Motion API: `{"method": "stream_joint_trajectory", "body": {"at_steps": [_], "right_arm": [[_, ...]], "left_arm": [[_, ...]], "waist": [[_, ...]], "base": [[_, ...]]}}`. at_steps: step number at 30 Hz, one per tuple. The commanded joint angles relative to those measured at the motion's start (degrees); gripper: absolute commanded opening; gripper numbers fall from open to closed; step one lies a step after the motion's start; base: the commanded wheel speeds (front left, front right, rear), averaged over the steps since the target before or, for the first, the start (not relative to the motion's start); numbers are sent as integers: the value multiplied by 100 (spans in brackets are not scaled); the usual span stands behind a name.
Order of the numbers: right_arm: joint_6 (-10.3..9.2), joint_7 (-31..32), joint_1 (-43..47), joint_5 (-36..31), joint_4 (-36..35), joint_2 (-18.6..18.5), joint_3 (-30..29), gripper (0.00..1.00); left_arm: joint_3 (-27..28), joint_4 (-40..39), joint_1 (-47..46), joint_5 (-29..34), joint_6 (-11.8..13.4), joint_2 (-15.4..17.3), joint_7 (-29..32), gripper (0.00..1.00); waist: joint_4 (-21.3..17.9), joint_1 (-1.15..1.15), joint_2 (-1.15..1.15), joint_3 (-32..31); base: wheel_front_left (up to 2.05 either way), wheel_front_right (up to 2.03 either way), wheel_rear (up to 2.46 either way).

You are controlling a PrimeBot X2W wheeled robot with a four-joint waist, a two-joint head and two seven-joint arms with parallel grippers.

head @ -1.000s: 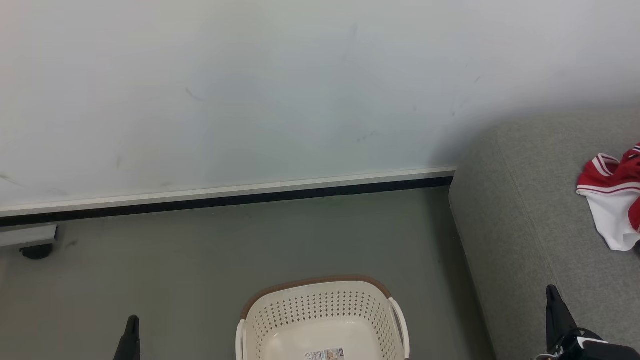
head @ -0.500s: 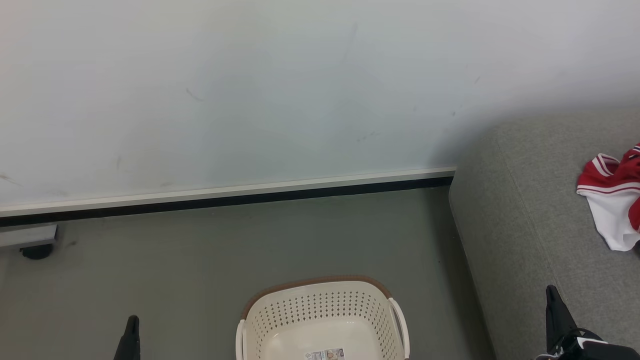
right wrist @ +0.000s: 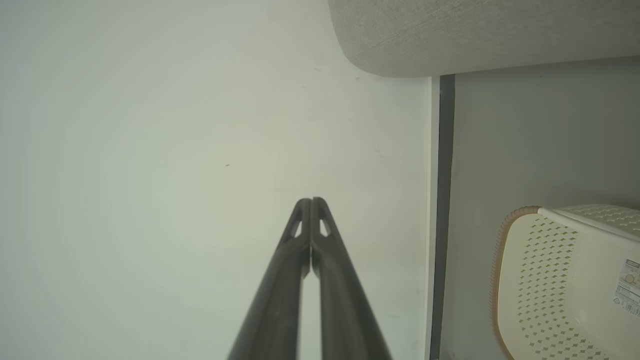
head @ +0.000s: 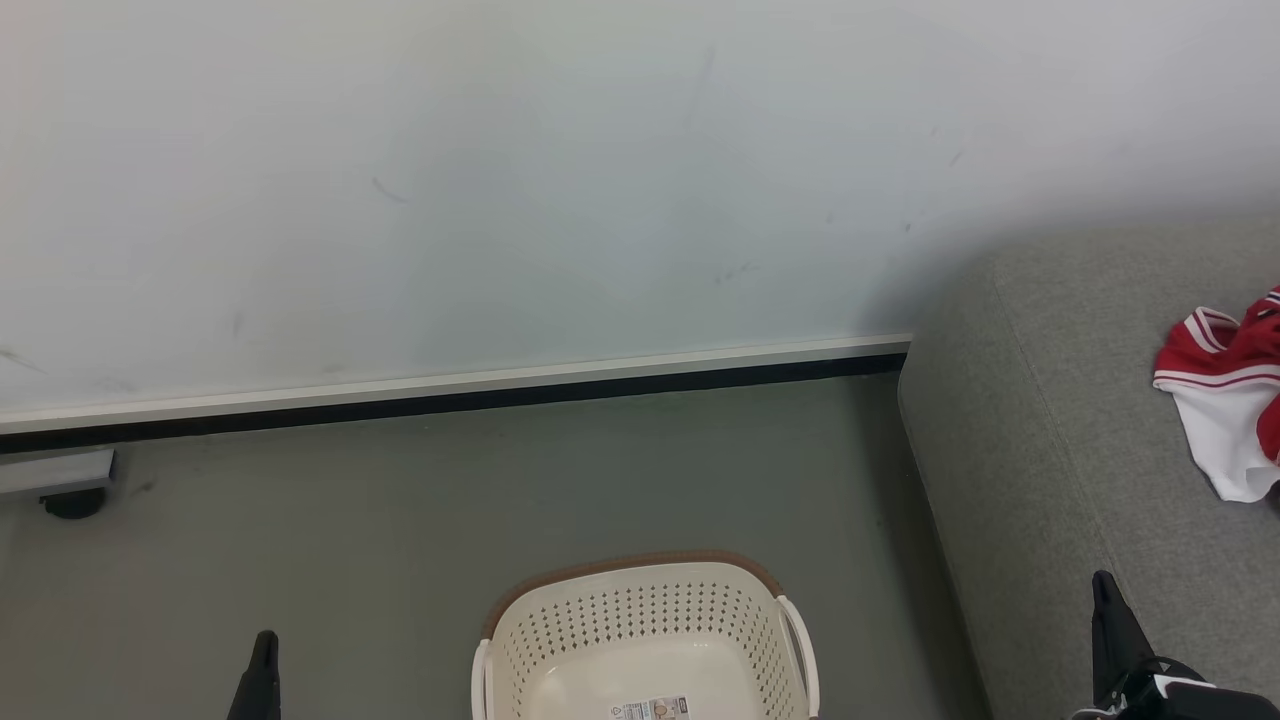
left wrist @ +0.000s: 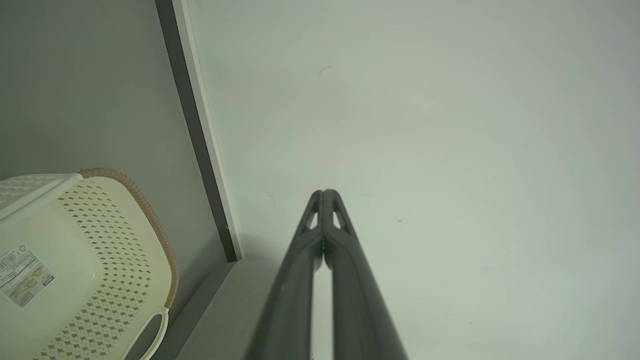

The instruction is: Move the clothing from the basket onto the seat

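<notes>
While left gripper (left wrist: 324, 192) and right gripper (right wrist: 311, 200) are pinched empty, the clothing (head: 1222, 395) lies white end robotward.

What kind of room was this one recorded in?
Likely a staged living-room corner: a grey couch seat, a laundry basket on a grey floor, and a plain white wall.

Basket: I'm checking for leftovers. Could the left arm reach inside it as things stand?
Probably yes. The basket stands open-topped beside the left gripper, with just floor between them and nothing covering it.
</notes>
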Motion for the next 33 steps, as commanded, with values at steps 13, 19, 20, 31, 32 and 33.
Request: {"method": "stream_joint_trajectory", "body": {"at_steps": [13,19,20,31,32,33], "right_arm": [[2,35,-10,-24,10,17,-19,0],[2,40,-10,-27,11,21,-23,0],[2,39,-10,-28,11,22,-24,0],[2,40,-11,-37,11,28,-31,0],[2,41,-11,-38,11,28,-31,0],[2,42,-12,-39,11,29,-32,0]], "left_arm": [[15,-7,-29,-11,-15,30,10,0],[14,-7,-29,-11,-15,30,10,0],[14,-7,-29,-11,-15,30,10,0],[14,-8,-28,-11,-15,30,10,0],[14,-8,-28,-11,-15,30,10,0],[14,-8,-28,-11,-15,30,10,0]], "waist": [[0,1,0,0],[0,1,0,0],[0,1,0,0],[0,1,0,0],[0,1,0,0],[0,1,0,0]], "base": [[0,0,0],[0,0,0],[0,0,0],[0,0,0],[0,0,0],[0,0,0]]}}
